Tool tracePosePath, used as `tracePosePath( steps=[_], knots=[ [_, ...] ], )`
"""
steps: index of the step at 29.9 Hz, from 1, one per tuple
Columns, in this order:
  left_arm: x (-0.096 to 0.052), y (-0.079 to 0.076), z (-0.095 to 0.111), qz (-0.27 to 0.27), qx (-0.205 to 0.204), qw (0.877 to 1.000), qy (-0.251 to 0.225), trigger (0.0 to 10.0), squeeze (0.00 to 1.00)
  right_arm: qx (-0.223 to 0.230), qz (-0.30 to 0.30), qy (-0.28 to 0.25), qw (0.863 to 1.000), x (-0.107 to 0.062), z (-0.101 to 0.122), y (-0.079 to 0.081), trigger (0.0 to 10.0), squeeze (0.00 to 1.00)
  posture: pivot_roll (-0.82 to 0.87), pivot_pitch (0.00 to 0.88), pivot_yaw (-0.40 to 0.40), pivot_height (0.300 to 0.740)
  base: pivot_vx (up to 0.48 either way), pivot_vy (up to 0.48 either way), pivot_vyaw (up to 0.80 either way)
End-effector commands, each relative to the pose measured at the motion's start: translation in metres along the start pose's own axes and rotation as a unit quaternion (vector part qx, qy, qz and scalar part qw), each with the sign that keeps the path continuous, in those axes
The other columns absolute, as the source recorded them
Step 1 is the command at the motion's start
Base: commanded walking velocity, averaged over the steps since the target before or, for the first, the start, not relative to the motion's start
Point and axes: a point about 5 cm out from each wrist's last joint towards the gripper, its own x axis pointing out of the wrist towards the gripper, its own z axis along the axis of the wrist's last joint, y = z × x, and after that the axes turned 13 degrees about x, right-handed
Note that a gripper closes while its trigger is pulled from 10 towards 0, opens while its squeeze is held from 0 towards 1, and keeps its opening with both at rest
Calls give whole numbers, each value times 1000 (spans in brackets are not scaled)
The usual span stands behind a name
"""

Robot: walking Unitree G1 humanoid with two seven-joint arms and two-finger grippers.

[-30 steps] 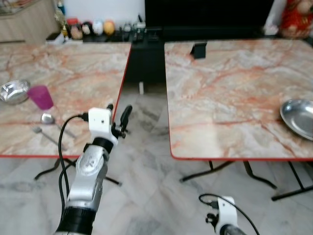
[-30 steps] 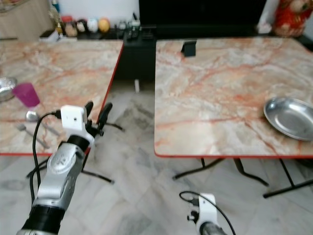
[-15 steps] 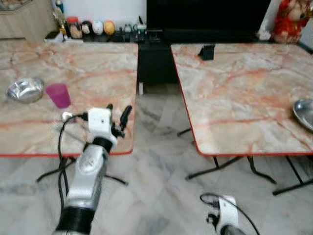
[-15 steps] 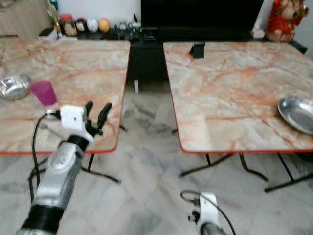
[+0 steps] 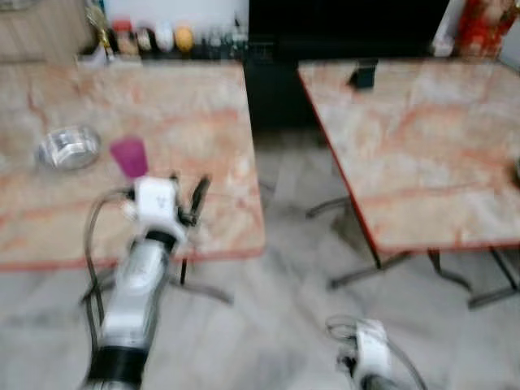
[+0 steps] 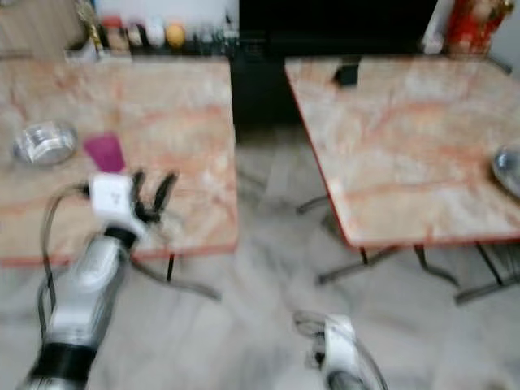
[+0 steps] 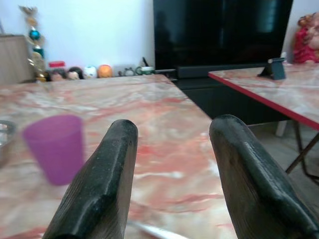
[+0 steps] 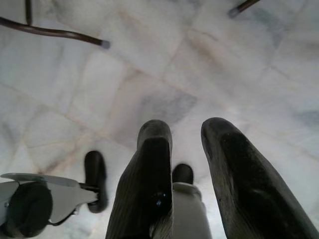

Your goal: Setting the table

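Note:
A purple cup (image 5: 128,156) and a steel bowl (image 5: 69,148) stand on the left marble table (image 5: 203,106). My left gripper (image 5: 187,188) is raised over that table's front part, open and empty. In the left wrist view the purple cup (image 7: 55,147) stands a short way beyond the fingers (image 7: 107,179), off to one side, and a thin metal handle (image 7: 149,230) lies on the table below them. A steel plate (image 6: 510,169) lies on the right table, at the picture's right edge. My right gripper (image 8: 187,164) hangs low over the floor, open and empty.
A gap of marble floor (image 5: 301,244) runs between the left table and the right table (image 5: 431,138). A small black stand (image 5: 361,75) sits at the right table's back. A dark TV cabinet (image 5: 341,24) and small ornaments (image 5: 162,36) line the wall.
The camera has swung left, so both tables have slid right in the picture, which is now blurred. The left gripper stays raised and open, now nearer the cup.

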Motion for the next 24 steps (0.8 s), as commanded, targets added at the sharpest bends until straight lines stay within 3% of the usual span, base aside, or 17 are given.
tracePosePath(
  steps=[1, 24],
  knots=[
    [2, -9, 3, -13, -5, 1000, -7, 10000, 0, 0, -17, 2, 1000, -2, -1, -12, 10000, 0, 81, 0, -20, 740, 0, 337, 0],
    [0, -8, 3, -4, -5, 1000, -6, 10000, 0, -17, -11, 3, 1000, -2, 2, -13, 10000, 0, 91, 0, -35, 740, 0, 336, 0]
  ],
)
